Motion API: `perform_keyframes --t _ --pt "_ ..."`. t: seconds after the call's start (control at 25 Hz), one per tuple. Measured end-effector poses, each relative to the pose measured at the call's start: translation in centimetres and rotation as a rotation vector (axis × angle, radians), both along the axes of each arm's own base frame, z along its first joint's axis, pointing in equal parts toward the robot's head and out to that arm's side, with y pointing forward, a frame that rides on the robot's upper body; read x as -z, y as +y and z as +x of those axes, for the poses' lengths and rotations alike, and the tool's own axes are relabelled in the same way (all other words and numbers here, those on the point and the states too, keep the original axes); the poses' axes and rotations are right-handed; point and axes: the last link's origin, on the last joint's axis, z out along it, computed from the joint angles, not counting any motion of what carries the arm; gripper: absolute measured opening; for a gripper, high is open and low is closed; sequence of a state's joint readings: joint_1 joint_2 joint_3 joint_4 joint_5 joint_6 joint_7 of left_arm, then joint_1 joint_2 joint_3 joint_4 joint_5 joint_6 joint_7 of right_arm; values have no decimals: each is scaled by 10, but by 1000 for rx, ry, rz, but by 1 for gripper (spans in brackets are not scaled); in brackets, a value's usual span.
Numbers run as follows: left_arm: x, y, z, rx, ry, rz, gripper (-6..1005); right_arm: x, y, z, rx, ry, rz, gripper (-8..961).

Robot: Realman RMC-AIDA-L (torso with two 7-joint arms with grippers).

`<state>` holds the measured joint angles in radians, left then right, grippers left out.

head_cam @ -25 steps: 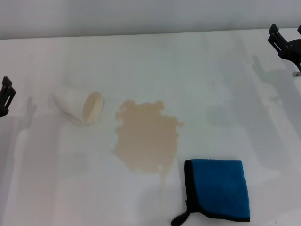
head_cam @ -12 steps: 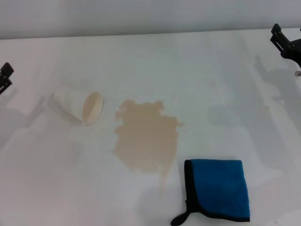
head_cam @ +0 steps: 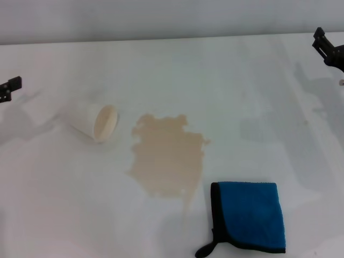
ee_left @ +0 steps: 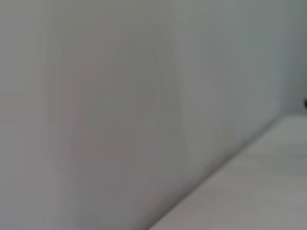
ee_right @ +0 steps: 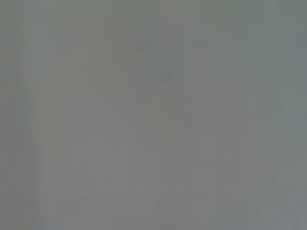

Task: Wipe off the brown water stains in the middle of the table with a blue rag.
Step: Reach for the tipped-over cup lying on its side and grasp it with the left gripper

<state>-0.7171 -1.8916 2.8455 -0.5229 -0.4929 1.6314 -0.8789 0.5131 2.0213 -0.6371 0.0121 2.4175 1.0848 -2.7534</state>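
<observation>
The brown water stain (head_cam: 168,156) is a ragged tan blotch with a thin drip tail in the middle of the white table (head_cam: 215,80). The blue rag (head_cam: 250,215), folded square with black edging and a corner loop, lies flat just to the right of and nearer than the stain. My left gripper (head_cam: 9,88) shows only as a dark tip at the far left edge. My right gripper (head_cam: 329,49) shows at the far right edge near the table's back. Both are far from the rag and stain. The wrist views show only blank grey surfaces.
A white paper cup (head_cam: 95,122) lies on its side left of the stain, its mouth facing the stain. The table's far edge meets a grey wall at the back.
The left gripper has moved up and left; the right one has barely moved. The rag, stain and cup have not moved.
</observation>
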Motion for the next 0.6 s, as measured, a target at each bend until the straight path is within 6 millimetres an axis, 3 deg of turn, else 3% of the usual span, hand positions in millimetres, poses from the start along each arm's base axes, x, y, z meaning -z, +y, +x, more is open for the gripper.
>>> perform_keyframes --t 0.28,0.6 --pt "-6 47 42 143 299 -136 887 -4 5 -1 15 23 32 870" --pt "0 64 74 318 560 -281 887 -6 11 0 55 41 55 871"
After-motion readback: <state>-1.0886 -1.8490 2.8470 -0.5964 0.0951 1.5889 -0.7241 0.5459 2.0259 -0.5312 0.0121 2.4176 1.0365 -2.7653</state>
